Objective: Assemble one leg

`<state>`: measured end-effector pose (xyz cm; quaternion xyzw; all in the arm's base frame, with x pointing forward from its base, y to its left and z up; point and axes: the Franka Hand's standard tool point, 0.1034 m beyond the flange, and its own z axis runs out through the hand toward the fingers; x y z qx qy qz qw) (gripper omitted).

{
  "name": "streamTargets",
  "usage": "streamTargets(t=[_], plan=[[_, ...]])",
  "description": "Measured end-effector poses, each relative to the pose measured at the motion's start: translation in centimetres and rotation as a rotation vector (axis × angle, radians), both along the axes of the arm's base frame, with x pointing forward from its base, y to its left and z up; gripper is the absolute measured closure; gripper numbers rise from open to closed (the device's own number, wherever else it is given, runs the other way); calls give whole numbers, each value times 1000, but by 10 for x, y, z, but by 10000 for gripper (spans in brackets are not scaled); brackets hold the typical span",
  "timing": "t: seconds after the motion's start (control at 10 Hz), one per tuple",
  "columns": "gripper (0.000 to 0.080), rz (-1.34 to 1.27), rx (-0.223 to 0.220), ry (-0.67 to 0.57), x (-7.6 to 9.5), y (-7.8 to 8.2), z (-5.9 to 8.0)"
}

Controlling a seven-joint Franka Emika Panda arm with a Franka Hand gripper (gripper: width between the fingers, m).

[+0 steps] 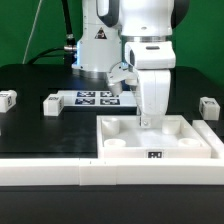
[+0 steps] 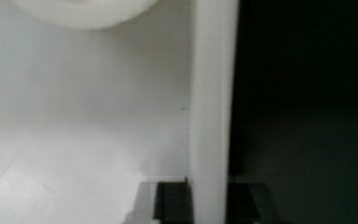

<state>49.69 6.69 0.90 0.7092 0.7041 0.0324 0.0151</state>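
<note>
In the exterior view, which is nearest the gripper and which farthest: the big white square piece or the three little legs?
1. White square piece, directly under the gripper.
2. Right leg, on the exterior view's right.
3. Middle leg, beside the marker board.
4. Far-left leg, at the view's left edge.

The arm (image 1: 147, 25) points straight down, its hand (image 1: 150, 120) upright, finger spacing hard to tell.

A black table (image 1: 40, 125) stands before a green backdrop (image 1: 205, 40) — evenly lit, no shadows of note.
</note>
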Motion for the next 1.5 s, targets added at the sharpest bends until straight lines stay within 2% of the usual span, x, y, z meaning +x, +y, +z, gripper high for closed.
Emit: streamTargets(t=[0.3, 0.8, 1.0, 1.1, 1.2, 1.3, 1.5], plan=[[741, -28, 2, 3, 5, 13, 0], [741, -45, 2, 4, 3, 13, 0], [441, -45, 2, 4, 3, 13, -1], [441, -45, 2, 4, 3, 13, -1], [260, -45, 2, 5, 3, 13, -1], [182, -46, 2, 5, 3, 13, -1], [156, -46, 2, 5, 3, 13, -1]])
